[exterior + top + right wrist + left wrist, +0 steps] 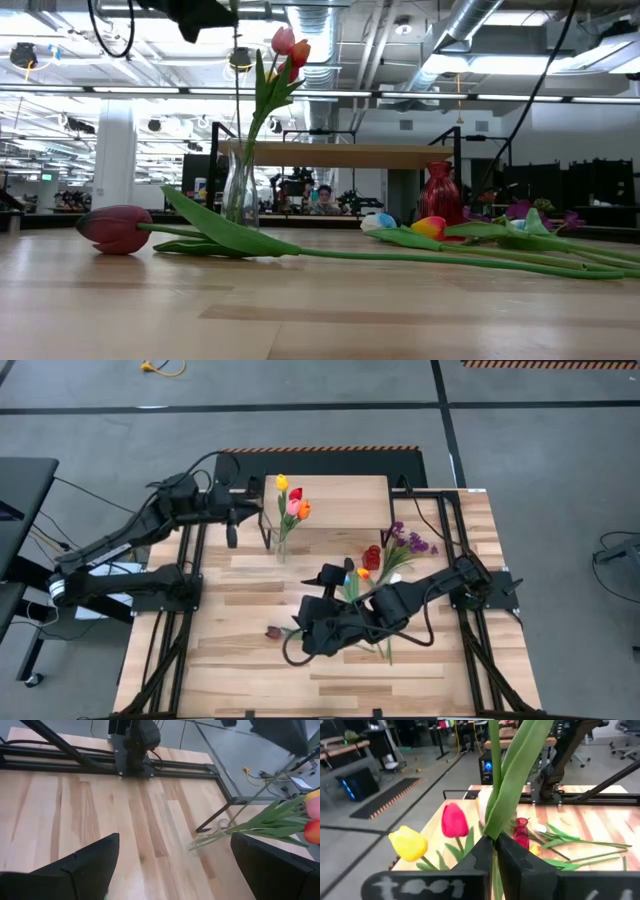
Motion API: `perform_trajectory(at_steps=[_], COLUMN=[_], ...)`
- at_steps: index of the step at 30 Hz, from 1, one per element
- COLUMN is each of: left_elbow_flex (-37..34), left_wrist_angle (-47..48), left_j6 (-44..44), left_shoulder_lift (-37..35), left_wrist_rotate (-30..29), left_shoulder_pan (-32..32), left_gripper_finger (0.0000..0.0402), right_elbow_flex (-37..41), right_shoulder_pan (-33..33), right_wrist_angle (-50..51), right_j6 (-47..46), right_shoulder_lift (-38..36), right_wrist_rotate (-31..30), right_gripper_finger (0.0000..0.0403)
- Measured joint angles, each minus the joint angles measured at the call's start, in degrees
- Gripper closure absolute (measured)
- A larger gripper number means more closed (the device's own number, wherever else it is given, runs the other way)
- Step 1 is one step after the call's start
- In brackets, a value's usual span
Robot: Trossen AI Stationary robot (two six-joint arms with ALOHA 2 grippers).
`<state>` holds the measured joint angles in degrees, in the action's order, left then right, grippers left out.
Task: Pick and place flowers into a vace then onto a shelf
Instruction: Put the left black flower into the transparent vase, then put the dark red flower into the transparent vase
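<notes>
A clear glass vase (281, 550) stands on the table in front of the shelf (340, 495). It holds yellow, red, pink and orange tulips (293, 500). My left gripper (250, 512) is just left of the vase, at about flower height, shut on a green stem (495, 780). That flower's head is out of view. More flowers (375, 575) lie flat near a red vase (372, 556), with purple sprigs (412, 543) beside them. A dark tulip (273, 631) lies nearer the front. My right gripper (175, 870) hovers open over mid-table (308, 622), with nothing between its fingers. My left gripper pinches the green stem (494, 827) between its two fingers, where a long leaf leaves the stem. The fingers come about level from the table's left and lie across the stem. The stem stands roughly upright and runs on past the fingers on both sides. Its lower end is hidden.
The shelf's thin black legs (215, 817) stand close behind the clear vase (210, 837). In the low view the dark tulip (115, 228) and its long stem (400, 255) lie across the near table. Black arm frames run along both table sides.
</notes>
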<state>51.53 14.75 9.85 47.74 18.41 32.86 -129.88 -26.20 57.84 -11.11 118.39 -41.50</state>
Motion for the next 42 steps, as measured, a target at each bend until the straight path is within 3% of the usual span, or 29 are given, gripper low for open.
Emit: perform_trajectory(at_steps=[14,19,31,36,42], left_elbow_flex=[0.0,0.0,0.0,0.0,0.0], left_wrist_angle=[0.2,1.7,6.9,9.5,14.7], left_j6=[-5.0,-7.1,-8.3,-13.7,-13.1], left_shoulder_lift=[3.7,4.1,4.0,3.0,0.1], left_wrist_rotate=[7.6,7.2,6.4,4.0,3.0], left_shoulder_pan=[2.8,2.8,2.8,2.8,2.8], left_gripper_finger=[0.0397,0.036,0.0224,0.021,0.021], right_elbow_flex=[0.0,0.0,0.0,0.0,0.0], right_shoulder_pan=[-0.4,-0.4,-0.3,-0.3,-0.3], right_wrist_angle=[0.4,0.4,0.2,0.2,0.4], right_j6=[-0.9,-1.0,-1.0,-1.1,-1.1], right_shoulder_lift=[0.0,0.0,0.0,0.0,0.0], right_wrist_rotate=[-0.6,-0.6,-0.5,-0.5,0.8], right_gripper_finger=[0.003,0.003,0.003,0.003,0.003])
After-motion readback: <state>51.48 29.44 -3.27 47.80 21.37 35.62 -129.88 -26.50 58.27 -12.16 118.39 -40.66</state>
